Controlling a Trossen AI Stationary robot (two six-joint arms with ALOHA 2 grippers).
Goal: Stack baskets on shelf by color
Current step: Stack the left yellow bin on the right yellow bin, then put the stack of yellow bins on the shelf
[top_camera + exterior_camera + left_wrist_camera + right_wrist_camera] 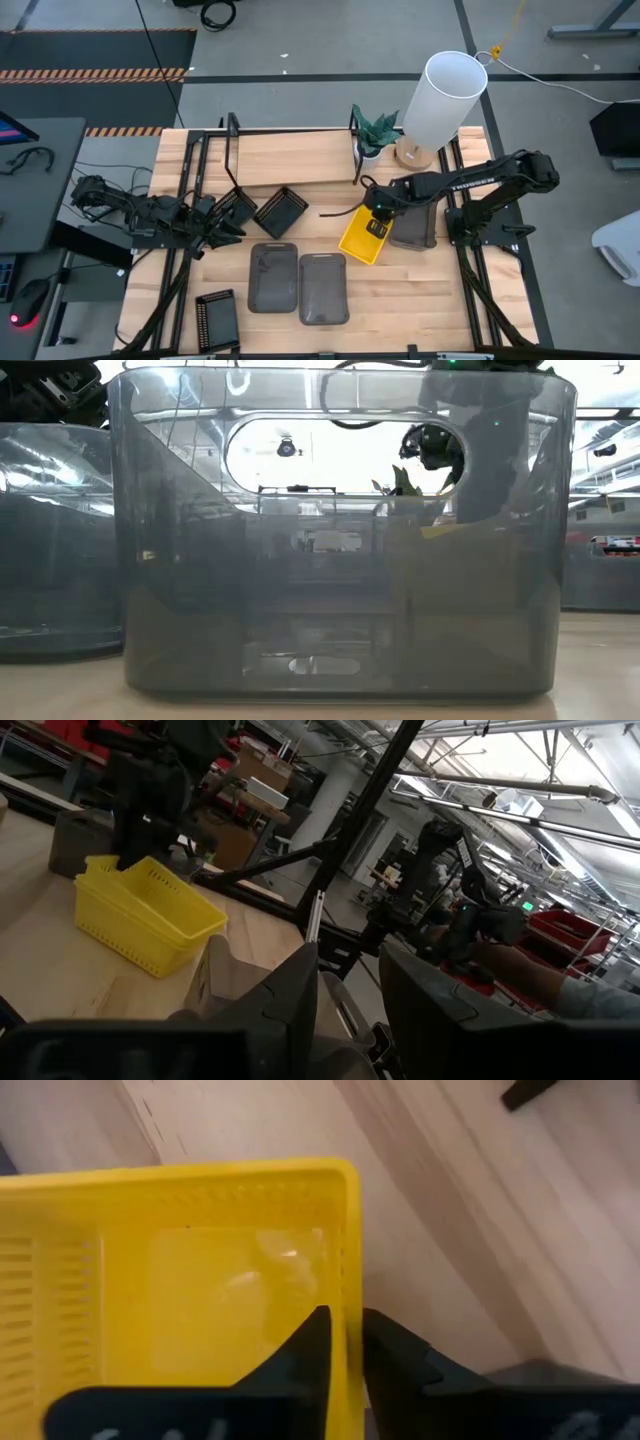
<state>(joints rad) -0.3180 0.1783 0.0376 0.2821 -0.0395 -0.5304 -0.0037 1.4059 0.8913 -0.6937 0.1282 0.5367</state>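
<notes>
Overhead, wooden table (420,300), grey floor (300,90).

My fingers straddle the rim of a yellow basket (360,238) lying askew mid-table. Three smoky grey baskets (324,288) and three black slatted baskets (281,211) lie scattered below the bare light-wood shelf (290,158).

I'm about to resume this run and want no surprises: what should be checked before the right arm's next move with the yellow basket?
1. Right gripper straddles the yellow basket wall: ok.
2. Firm grip on that wall: cannot tell; jaws look slightly apart.
3. Yellow basket resting on the table, not lifted: ok.
4. Shelf board free to receive it: ok.
5. Left gripper clear of the path, near the black baskets: ok.
6. Grey basket beside the yellow one may snag: cannot tell.
</notes>
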